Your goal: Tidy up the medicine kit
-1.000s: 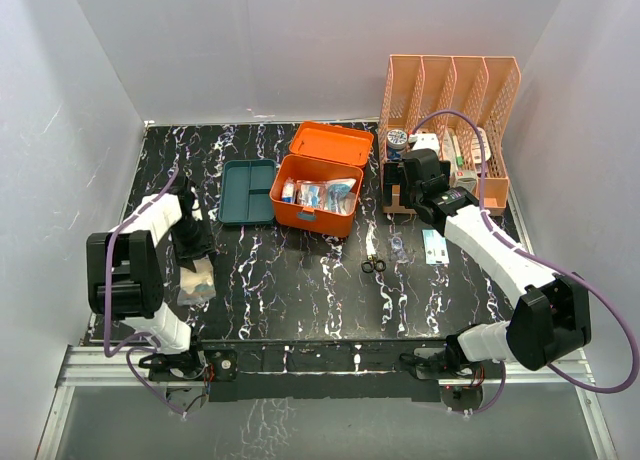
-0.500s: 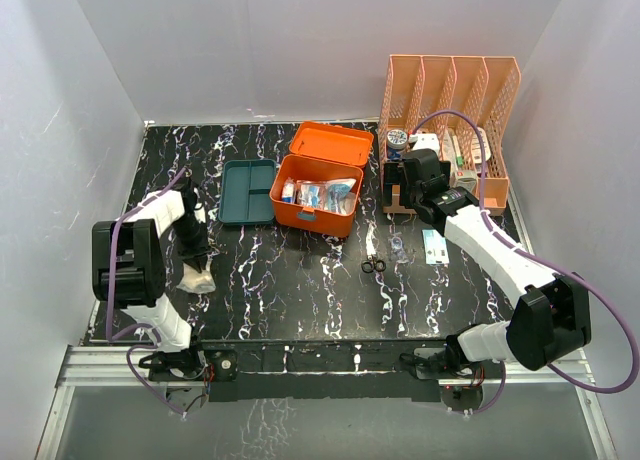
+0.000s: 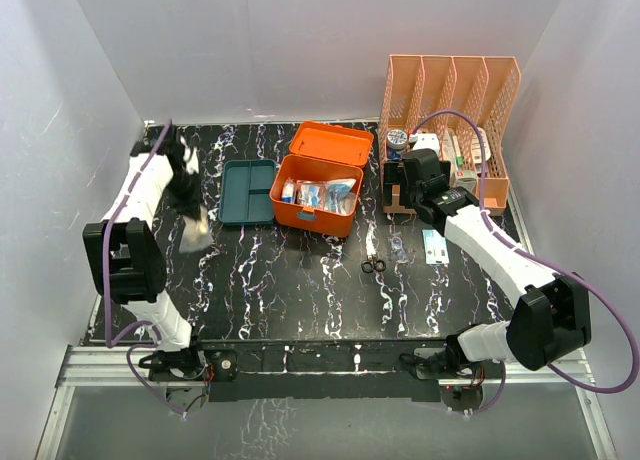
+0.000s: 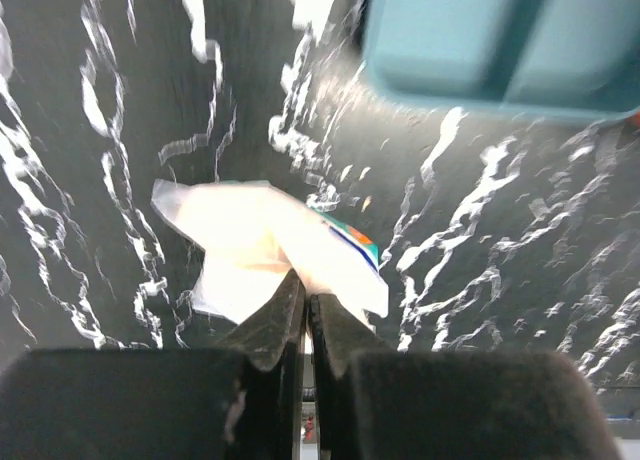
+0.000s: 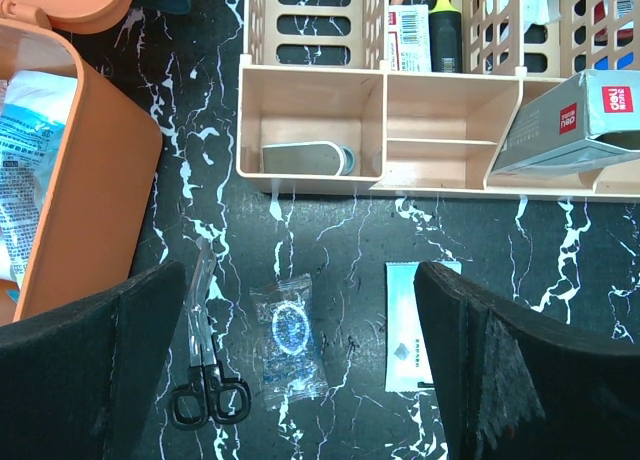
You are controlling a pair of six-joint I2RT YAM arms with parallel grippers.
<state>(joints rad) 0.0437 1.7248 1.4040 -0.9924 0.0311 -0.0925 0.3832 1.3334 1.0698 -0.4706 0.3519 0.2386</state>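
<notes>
The left arm (image 3: 140, 185) and right arm (image 3: 490, 242) both have smooth white shells over their long links, joined by chunky black motor housings. A thin purple cable (image 3: 450, 113) loops along each. The fingers (image 5: 90, 380) are matte black and broad.

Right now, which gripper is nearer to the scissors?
Right. The right gripper hangs open just beyond the scissors, toward the file organizer; the left gripper, pinching a plastic packet, is far off past the medicine kit.
</notes>
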